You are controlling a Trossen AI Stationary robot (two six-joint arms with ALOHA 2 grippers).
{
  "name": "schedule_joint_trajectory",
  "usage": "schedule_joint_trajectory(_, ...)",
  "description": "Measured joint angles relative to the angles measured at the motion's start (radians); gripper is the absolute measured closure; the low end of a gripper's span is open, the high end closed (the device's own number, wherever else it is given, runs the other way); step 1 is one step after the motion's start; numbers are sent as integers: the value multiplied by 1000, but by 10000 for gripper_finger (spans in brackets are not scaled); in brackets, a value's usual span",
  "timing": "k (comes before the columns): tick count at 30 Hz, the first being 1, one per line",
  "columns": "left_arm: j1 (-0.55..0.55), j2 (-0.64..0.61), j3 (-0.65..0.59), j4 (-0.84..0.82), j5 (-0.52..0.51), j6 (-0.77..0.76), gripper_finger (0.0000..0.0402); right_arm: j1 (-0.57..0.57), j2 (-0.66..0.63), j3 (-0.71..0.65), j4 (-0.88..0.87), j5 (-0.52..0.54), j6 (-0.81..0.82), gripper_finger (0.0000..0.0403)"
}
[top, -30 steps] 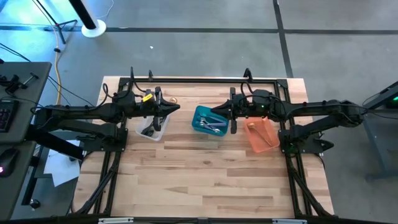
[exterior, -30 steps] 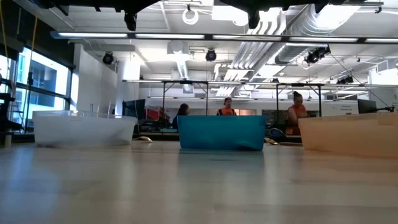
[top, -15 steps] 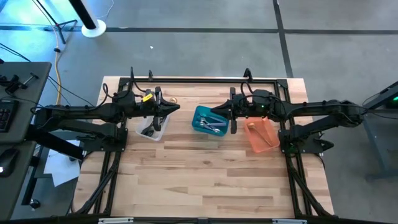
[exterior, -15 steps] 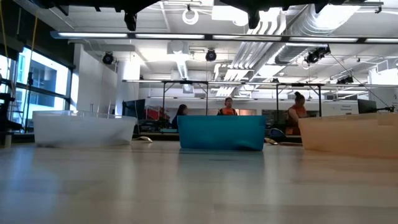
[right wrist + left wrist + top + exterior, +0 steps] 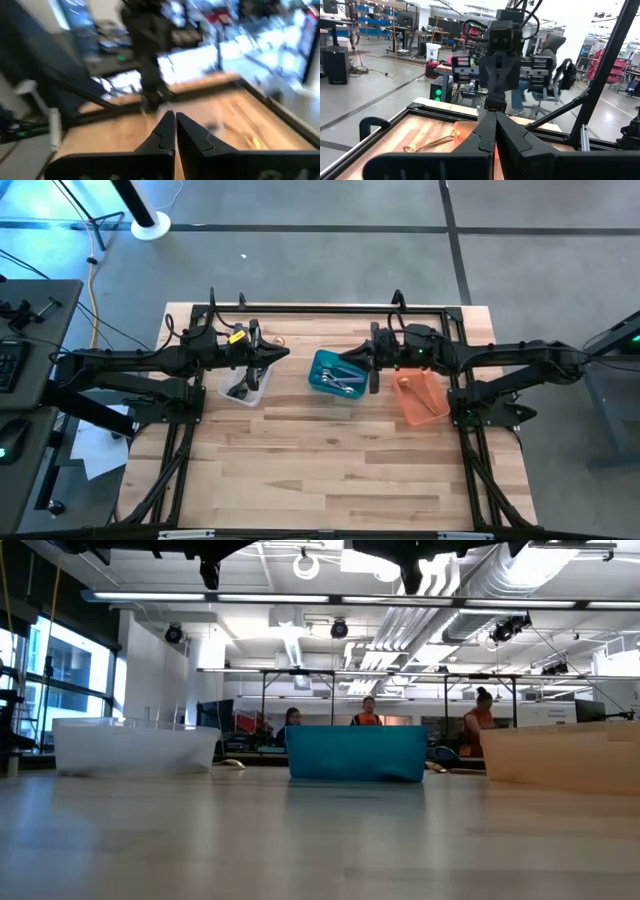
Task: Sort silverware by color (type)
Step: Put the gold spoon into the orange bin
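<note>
Three bins stand in a row at the table's far middle. The clear bin (image 5: pixel 246 385) holds dark silverware (image 5: pixel 240 391). Silver pieces (image 5: pixel 342 380) lie in the teal bin (image 5: pixel 322 360). In the orange bin (image 5: pixel 432 388) are gold ones (image 5: pixel 408 383). My left gripper (image 5: pixel 286 354) hangs level above the clear bin's far right corner, shut and empty (image 5: pixel 495 119). My right gripper (image 5: pixel 345 359) hangs level over the teal bin, facing the left one, also shut and empty (image 5: pixel 175 119). A small gold piece (image 5: pixel 278 340) lies on the wood behind the clear bin.
A black frame rail (image 5: pixel 320 308) runs along the table's far edge and down both sides. The near half of the wooden table (image 5: pixel 320 470) lies bare in front of the bins. People sit at desks in the room beyond (image 5: pixel 478 725).
My right gripper has rolled a little about its own pointing line while staying over the teal bin. My left gripper and the bins have kept still.
</note>
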Motion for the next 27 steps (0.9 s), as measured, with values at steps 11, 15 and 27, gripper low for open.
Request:
schedule_joint_trajectory(11,0,0,0,-1,-6,0,401,-246,1,188,-752,201,267,403)
schedule_joint_trajectory(15,0,0,0,-2,-6,0,401,-365,4,188,-922,114,302,403)
schedule_joint_trajectory(27,0,0,0,-2,26,0,401,-546,179,188,-1113,92,259,403)
